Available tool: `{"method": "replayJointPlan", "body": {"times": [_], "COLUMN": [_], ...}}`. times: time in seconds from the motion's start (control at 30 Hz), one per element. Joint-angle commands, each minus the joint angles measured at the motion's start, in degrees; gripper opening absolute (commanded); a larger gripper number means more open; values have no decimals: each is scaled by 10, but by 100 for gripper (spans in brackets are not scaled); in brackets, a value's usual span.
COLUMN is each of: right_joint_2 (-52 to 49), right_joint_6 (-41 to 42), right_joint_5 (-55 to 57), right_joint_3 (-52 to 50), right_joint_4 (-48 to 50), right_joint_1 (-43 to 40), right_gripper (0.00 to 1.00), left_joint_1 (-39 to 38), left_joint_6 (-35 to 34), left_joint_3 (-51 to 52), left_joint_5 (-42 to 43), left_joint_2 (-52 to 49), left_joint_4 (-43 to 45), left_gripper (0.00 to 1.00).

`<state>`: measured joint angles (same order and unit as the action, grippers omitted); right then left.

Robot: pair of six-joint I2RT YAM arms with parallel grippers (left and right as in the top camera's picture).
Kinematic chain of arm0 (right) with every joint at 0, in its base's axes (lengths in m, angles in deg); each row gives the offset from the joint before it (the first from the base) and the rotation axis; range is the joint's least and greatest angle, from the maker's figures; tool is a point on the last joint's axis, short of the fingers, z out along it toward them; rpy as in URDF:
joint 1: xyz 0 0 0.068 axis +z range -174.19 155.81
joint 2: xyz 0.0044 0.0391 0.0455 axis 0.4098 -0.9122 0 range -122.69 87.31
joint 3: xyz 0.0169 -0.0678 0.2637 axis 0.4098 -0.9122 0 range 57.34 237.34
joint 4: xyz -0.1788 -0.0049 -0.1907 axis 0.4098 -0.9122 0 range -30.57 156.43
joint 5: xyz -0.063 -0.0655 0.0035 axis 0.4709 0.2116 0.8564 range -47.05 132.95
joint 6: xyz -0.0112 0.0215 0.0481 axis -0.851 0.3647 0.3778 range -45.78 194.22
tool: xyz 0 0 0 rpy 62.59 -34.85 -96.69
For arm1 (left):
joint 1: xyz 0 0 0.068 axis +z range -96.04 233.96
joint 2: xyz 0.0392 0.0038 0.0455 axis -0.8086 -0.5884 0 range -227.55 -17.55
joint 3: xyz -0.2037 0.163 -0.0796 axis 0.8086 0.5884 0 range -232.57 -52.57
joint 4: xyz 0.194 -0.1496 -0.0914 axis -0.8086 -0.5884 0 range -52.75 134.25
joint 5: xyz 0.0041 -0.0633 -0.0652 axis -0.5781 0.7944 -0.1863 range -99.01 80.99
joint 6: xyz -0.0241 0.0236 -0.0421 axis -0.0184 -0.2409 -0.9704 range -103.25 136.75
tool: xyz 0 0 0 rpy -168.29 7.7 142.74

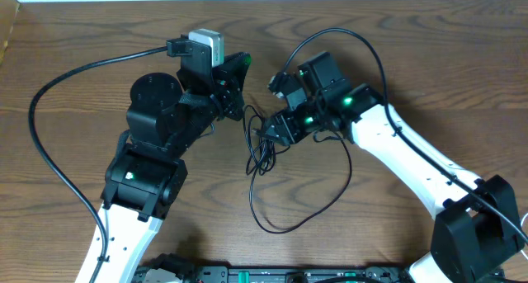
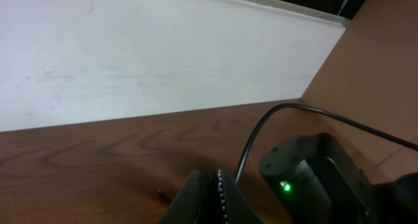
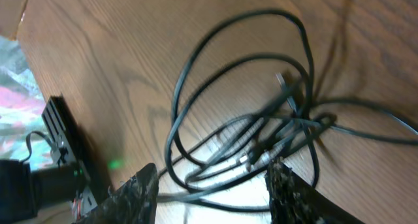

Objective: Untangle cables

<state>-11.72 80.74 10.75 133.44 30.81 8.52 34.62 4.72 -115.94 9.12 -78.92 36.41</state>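
Observation:
The cables [image 1: 261, 148] lie as a tangle of thin black loops at the table's middle, and one long black loop [image 1: 285, 225] trails toward the front. In the right wrist view the tangle [image 3: 261, 129] shows black cords mixed with a paler cord that ends in a small metal plug [image 3: 249, 160]. My right gripper [image 1: 275, 133] is open right at the tangle, its fingers either side of several strands [image 3: 212, 185]. My left gripper [image 1: 237, 75] is shut, just left of and behind the tangle; its closed fingers [image 2: 212, 201] show nothing held.
The thick black arm wires arc over the table at the left [image 1: 49, 93] and right [image 1: 363, 48]. A white wall [image 2: 163, 54] stands behind the table. The right arm's body with a green light [image 2: 307, 178] is close to my left gripper.

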Motion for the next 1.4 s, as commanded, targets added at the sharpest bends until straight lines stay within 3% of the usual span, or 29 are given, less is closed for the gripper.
{"method": "replayJointPlan", "body": {"times": [0.0,0.27,0.47,0.53,0.57,0.6,0.9,1.13,1.33,1.37], "right_joint_2": [-7,-70,-89,-89,-89,-89,-52,55,123,128], "right_joint_6": [37,72,76,80,85,95,106,106,75,74], "right_joint_5": [13,17,19,21,24,33,64,68,71,75], "right_joint_3": [-5,-5,-5,-5,-5,-5,7,46,48,48], "right_joint_4": [22,37,40,43,46,46,60,-5,-73,-81], "right_joint_1": [17,33,42,42,42,41,4,-106,-181,-188], "right_gripper": [50,47,38,26,10,1,1,1,1,1], "left_joint_1": [0,0,0,0,0,0,0,0,0,0], "left_joint_6": [-3,6,15,19,19,21,21,21,50,57], "left_joint_3": [-14,-14,-14,-14,-14,-14,-14,-14,-14,-14], "left_joint_5": [7,7,7,5,3,3,3,13,147,176], "left_joint_2": [3,3,3,3,3,3,2,-41,-116,-132], "left_joint_4": [-7,-31,-37,-44,-48,-50,-86,-172,-178,-173], "left_gripper": [7,8,8,7,8,8,8,8,17,24]}}
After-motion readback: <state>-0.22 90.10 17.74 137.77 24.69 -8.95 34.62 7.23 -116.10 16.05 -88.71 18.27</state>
